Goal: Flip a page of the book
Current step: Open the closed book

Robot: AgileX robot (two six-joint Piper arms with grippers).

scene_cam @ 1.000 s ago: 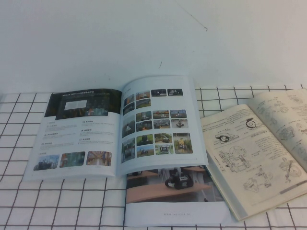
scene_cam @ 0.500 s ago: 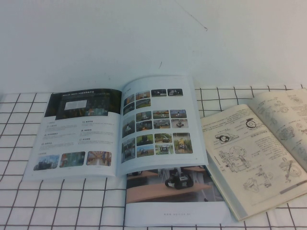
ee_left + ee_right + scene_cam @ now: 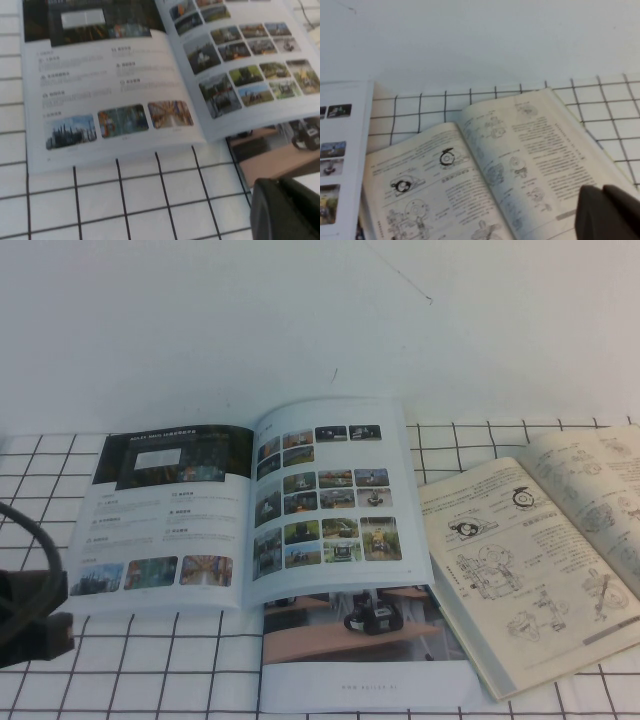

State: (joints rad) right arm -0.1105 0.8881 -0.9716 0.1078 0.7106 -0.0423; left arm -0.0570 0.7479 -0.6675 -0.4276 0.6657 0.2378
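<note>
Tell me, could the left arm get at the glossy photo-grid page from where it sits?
Probably yes: the left gripper sits beside the open pale blue-white brochure, with nothing between it and the photo-grid page. The right gripper hovers short of the yellowish manual.

From my console this reads as a lab bench: white black-gridded cloth point(image 3: 150, 660) under printed matter, bare white wall point(image 3: 300, 310) at twelve o'clock.

The book point(image 3: 245, 510), a large thin glossy brochure, lies open and flat on the checked counter point(image 3: 150, 660), a dark banner picture topping its left-hand leaf. The page point(image 3: 330, 498), its right-hand leaf, faces up with a grid of small colour photos, slightly bowed near the spine.
</note>
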